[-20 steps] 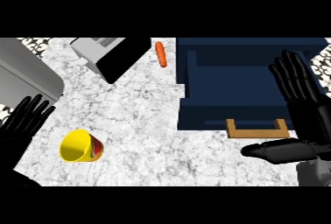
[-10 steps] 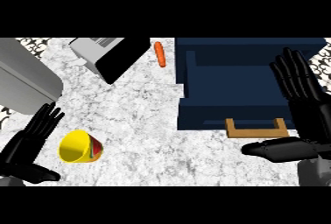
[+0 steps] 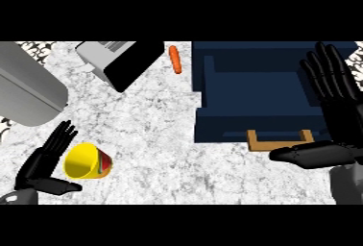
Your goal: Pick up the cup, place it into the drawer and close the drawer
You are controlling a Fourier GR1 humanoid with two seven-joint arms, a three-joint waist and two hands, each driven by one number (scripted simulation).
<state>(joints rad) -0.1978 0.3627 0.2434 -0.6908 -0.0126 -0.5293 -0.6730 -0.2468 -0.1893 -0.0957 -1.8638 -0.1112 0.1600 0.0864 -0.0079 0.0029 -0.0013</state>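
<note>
A yellow cup point(image 3: 86, 161) with a red side stands upright on the marble counter at the lower left, its mouth facing up. My left hand point(image 3: 44, 163) is open just left of the cup, fingers straight and pointing up-right, thumb below it, not curled round the cup. A dark blue drawer point(image 3: 259, 93) stands pulled open at the right, with a tan handle point(image 3: 279, 141) on its front. My right hand point(image 3: 339, 115) is open at the right edge, fingers straight up over the drawer's right side, thumb stretched left near the handle.
A grey and black appliance point(image 3: 120, 60) sits at the top centre-left. An orange carrot point(image 3: 174, 59) lies beside it near the drawer's back corner. A large grey rounded body point(image 3: 25, 91) fills the upper left. Bare marble point(image 3: 156, 144) lies between cup and drawer.
My left hand has moved right and closer to the cup, now nearly touching its left side. The cup and drawer have stayed put; my right hand has moved slightly forward and right.
</note>
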